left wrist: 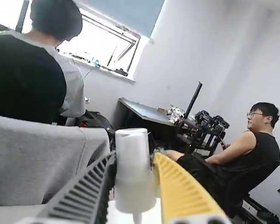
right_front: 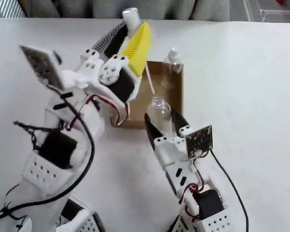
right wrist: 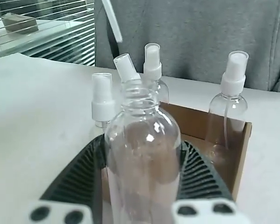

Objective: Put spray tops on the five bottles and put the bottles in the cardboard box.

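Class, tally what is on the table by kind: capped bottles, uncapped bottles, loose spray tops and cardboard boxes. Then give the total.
Capped bottles: 4
Uncapped bottle, in the right gripper: 1
Loose spray top, in the left gripper: 1
Cardboard box: 1
Total: 7

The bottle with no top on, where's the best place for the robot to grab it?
Grip the open bottle around its wide round body, from the two sides, as the right gripper does. It stands upright, and that low grip leaves its neck free for the spray top in the left gripper.
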